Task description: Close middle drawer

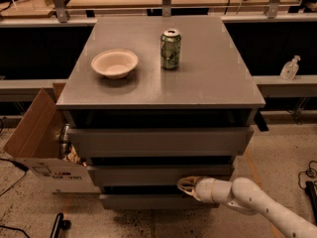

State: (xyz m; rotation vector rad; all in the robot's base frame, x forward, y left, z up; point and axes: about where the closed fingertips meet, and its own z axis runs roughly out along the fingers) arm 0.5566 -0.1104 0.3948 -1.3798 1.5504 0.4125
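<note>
The middle drawer (148, 175) is the grey flat front between the top drawer (158, 141) and the bottom drawer (143, 201) of a grey cabinet. A dark gap shows above its front, and its inside is hidden. My gripper (185, 184), on a white arm coming in from the lower right, is at the lower edge of the middle drawer's front, right of centre, and seems to touch it.
On the cabinet top (218, 83) stand a white bowl (114, 63) and a green can (170, 49). An open cardboard box (34, 148) sits on the floor to the left. A sanitizer bottle (290, 68) stands on a ledge at the right. Cables lie on the floor.
</note>
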